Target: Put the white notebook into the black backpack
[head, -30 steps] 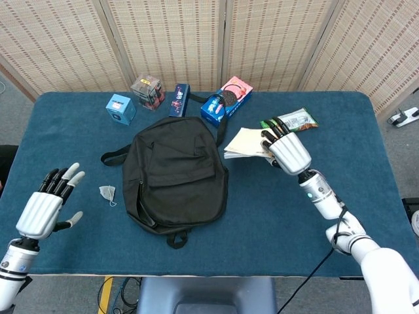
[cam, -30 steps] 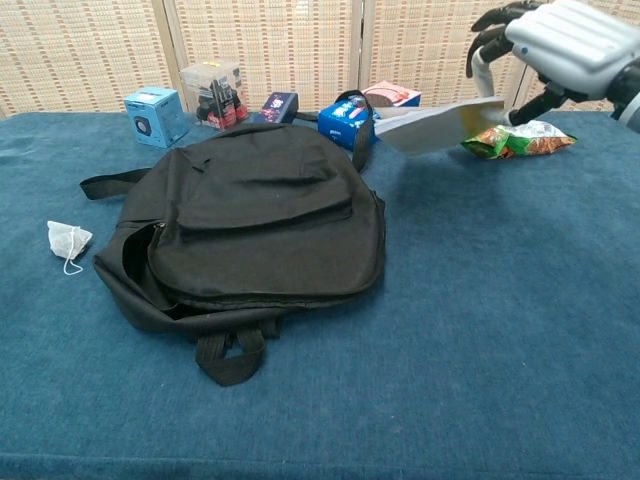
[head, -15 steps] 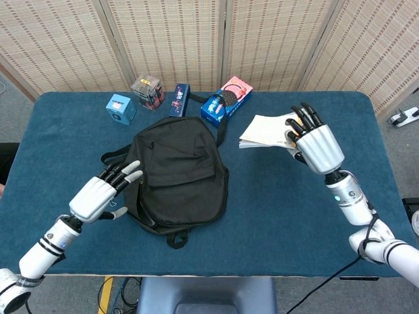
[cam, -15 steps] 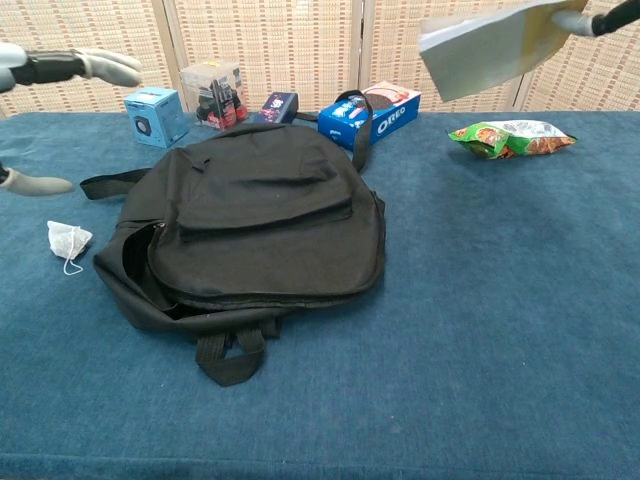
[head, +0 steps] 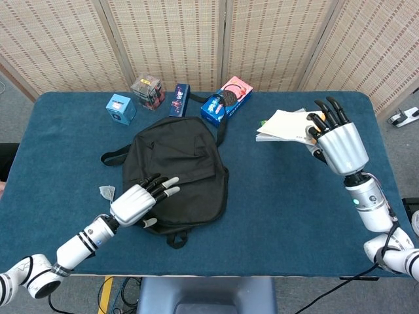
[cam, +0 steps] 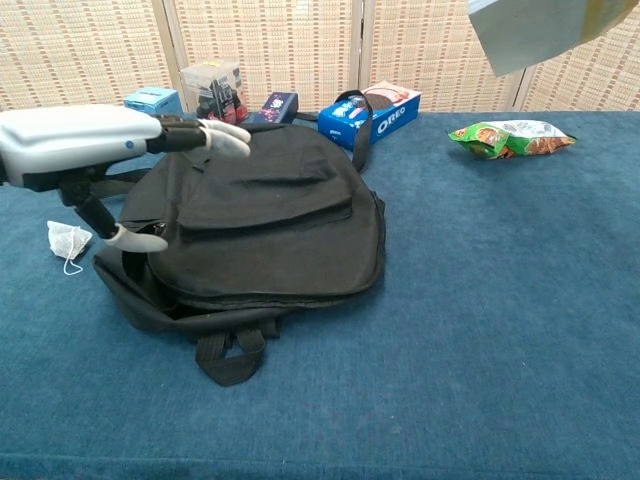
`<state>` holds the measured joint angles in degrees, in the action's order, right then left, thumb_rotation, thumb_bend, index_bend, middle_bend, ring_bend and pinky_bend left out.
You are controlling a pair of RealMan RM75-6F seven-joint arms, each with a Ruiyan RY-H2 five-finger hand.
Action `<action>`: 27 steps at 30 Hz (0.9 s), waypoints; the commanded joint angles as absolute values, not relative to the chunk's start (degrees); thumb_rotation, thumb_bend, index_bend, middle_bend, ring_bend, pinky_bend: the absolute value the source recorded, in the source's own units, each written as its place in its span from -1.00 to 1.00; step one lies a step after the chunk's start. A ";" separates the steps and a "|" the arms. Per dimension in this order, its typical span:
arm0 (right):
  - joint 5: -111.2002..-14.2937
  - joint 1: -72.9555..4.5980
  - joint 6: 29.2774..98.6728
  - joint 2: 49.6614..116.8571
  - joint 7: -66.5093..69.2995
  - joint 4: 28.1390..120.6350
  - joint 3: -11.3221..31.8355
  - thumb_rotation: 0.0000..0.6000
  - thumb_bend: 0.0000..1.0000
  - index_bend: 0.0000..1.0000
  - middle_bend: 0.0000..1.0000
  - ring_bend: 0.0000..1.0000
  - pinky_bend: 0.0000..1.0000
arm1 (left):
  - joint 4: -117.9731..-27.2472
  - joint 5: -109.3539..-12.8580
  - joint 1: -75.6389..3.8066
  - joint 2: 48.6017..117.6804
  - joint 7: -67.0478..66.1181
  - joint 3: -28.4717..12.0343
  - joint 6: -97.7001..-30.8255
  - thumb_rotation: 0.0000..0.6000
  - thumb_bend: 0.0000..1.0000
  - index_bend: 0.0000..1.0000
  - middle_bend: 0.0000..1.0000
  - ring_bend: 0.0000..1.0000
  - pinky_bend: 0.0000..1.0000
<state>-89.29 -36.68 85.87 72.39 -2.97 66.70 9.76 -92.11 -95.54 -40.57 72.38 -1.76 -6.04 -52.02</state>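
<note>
The thin white paper-covered notebook (head: 286,125) is up in the air above the far right part of the blue cloth-covered table (head: 288,203), gripped at its right edge by the right hand (head: 340,145), fingers over the cover and the thumb hidden beneath. In the chest view only its grey underside (cam: 545,32) shows at the top right, tilted, with the hand out of the picture. The soft black fabric backpack (head: 175,173) lies flat near the middle of the table, straps trailing toward the left edge and a loop pointing to the near edge. The left hand (head: 137,204) hovers with spread fingers, holding nothing, over the bag's near left corner; whether it touches the fabric I cannot tell.

The notebook looks light and somewhat floppy, so a grip on one edge probably lets the free end droop; holding close to the spine or the middle of a long edge would likely keep it flatter for sliding in. The backpack is limp and its zipped seam along the left side appears closed or nearly so, so the left hand will likely need to lift the flap and hold the mouth open. Beyond the notebook a green snack bag (cam: 512,137) lies near the far right corner
</note>
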 commanded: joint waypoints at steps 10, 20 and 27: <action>-89.71 -35.63 85.56 72.98 -2.11 65.67 10.13 1.00 0.02 0.26 -0.24 -0.70 -0.75 | -86.38 -89.51 -44.83 80.05 -6.36 -4.94 -45.51 1.00 -0.49 -0.84 -1.00 -0.91 -0.96; -90.16 -35.30 84.75 73.92 -1.03 64.37 10.15 1.00 0.02 0.26 -0.24 -0.70 -0.75 | -86.11 -84.58 -46.71 81.61 -8.68 -4.14 -41.64 1.00 -0.49 -0.84 -1.00 -0.91 -0.96; -90.57 -35.26 84.52 74.67 -0.09 63.27 10.19 1.00 0.02 0.26 -0.24 -0.70 -0.75 | -82.45 -81.53 -46.95 84.44 -8.05 -4.96 -42.42 1.00 -0.49 -0.81 -1.00 -0.89 -0.95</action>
